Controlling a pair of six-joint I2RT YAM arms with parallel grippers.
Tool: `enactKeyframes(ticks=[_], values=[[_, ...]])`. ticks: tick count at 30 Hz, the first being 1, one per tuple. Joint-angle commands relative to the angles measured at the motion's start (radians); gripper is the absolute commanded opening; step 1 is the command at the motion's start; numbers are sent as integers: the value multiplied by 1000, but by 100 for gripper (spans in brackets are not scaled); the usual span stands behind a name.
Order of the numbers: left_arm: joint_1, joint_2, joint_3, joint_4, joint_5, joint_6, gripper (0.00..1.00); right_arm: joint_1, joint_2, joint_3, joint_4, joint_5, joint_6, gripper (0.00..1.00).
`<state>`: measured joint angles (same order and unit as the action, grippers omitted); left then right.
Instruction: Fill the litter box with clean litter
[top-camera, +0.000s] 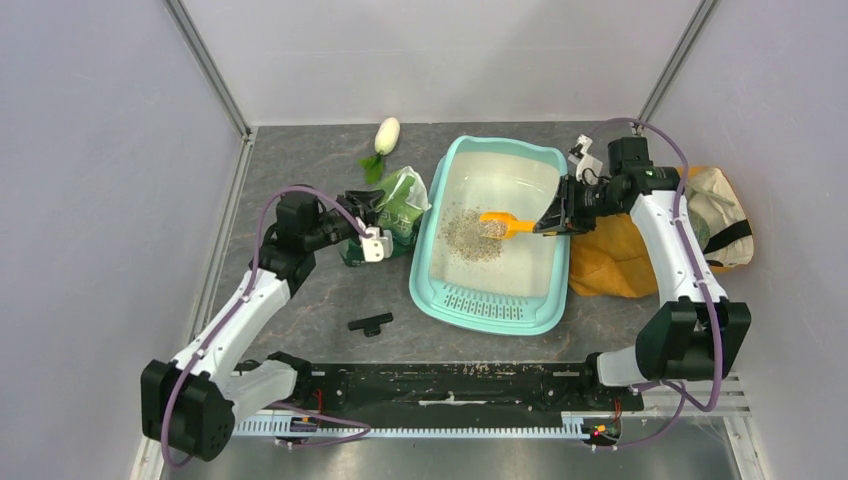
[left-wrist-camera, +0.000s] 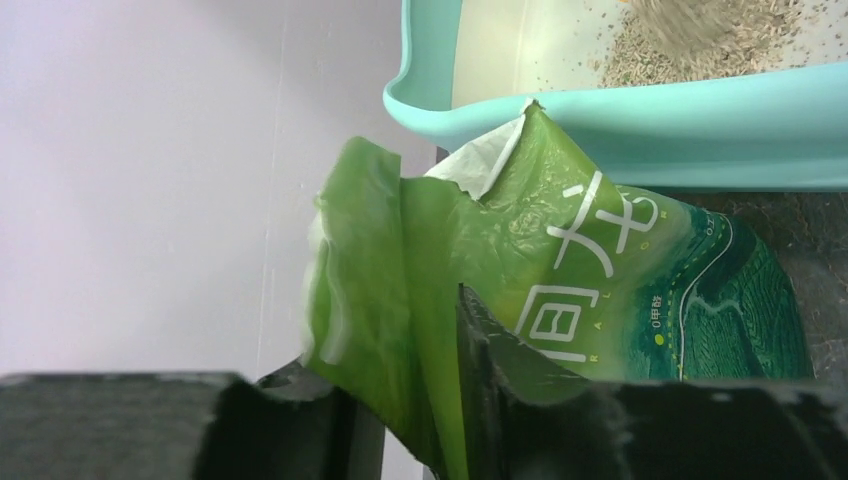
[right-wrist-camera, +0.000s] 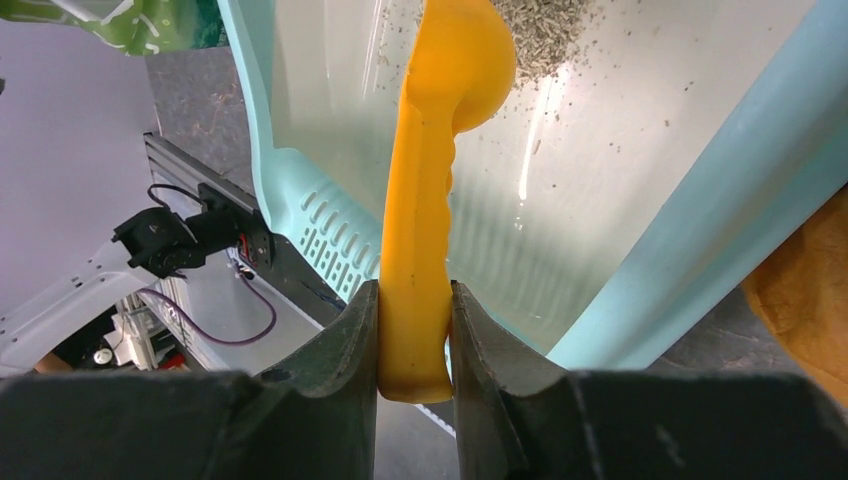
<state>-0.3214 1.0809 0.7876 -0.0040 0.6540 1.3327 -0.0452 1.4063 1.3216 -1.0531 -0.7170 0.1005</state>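
The teal litter box lies at the table's middle, with its slotted grille at the near end. A loose pile of beige-grey litter covers part of its white basin. My right gripper is shut on the handle of an orange scoop, whose bowl is held above the litter. My left gripper is just left of the box rim. Its jaws stand apart, with the torn top of a green printed pouch loose between them. The pouch leans against the box's left wall.
A white and green toy vegetable lies at the back, left of the box. A small black part sits on the table in front of the pouch. An orange cloth bag lies against the box's right side. A black rail runs along the near edge.
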Motion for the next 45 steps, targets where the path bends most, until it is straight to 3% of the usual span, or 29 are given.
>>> enactKeyframes(ticks=[1, 8, 10, 13, 19, 23, 33, 39, 45], values=[[-7, -50, -17, -37, -12, 27, 38, 18, 27, 82, -4, 22, -24, 0], [-6, -25, -7, -63, -43, 26, 51, 40, 49, 130, -21, 54, -44, 0], [-7, -21, 3, -70, -44, 20, 68, 81, 46, 142, -27, 90, -55, 0], [-8, -22, 24, -91, -40, 14, 81, 109, 42, 159, -35, 161, -72, 0], [-8, -46, 83, -185, -30, -2, 84, 163, 49, 214, -77, 318, -117, 0], [-8, -60, 157, -329, -18, 15, 85, 187, 51, 256, -107, 351, -140, 0], [-13, -87, 290, -541, 13, -54, 87, 189, 51, 329, -184, 268, -182, 0], [-19, -90, 371, -534, 60, -153, 88, 189, 7, 366, -204, 141, -214, 0], [-193, 0, 525, -545, 42, -182, 87, 189, -2, 465, -263, 36, -178, 0]])
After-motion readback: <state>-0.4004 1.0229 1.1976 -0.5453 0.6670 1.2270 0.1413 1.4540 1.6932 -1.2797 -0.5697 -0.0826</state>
